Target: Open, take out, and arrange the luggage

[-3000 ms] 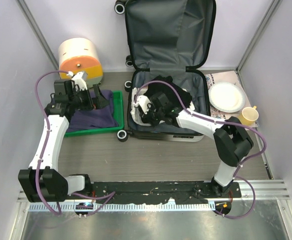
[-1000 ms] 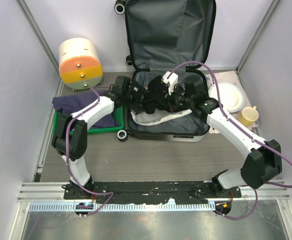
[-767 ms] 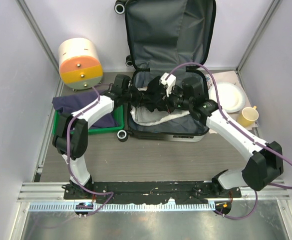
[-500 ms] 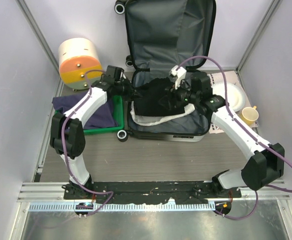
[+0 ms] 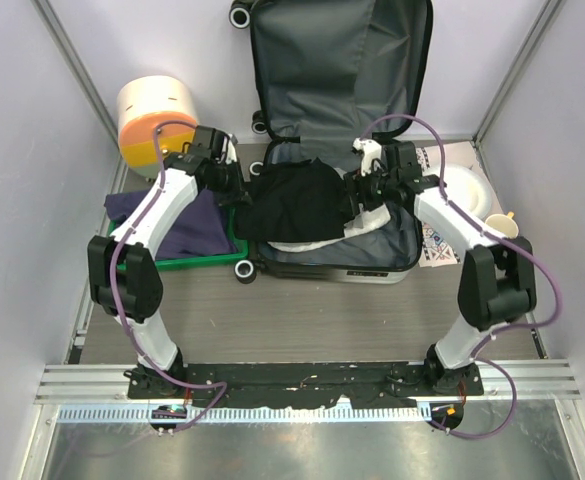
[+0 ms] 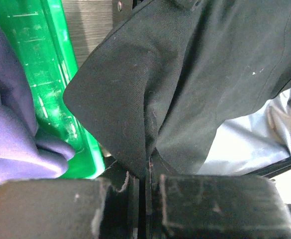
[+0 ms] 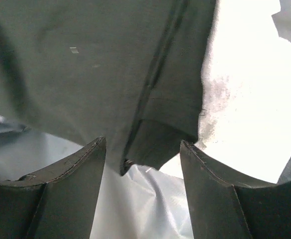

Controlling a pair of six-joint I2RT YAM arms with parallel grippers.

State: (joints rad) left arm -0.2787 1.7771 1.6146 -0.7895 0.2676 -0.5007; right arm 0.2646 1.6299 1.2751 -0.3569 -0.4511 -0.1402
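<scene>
The luggage (image 5: 337, 70) lies open on the tabletop (image 5: 302, 310), with its lid leaning up at the back. The left fingers (image 6: 210, 206) are pinched shut on a corner of a black cloth (image 5: 292, 200) hanging over the luggage's left edge. The right fingers (image 7: 65, 184) are wide apart and seem to hold nothing, though that is hard to see. With one small pinch, the cloth could slip out, or snag that edge before reaching the green tray (image 6: 50, 74).

Dark grey luggage (image 5: 342, 60) lining; garment (image 5: 292, 200) black; tray (image 6: 55, 74) green; its cloth (image 5: 182, 228) navy, perhaps purple; cylinder (image 5: 150, 110) cream-and-orange.
</scene>
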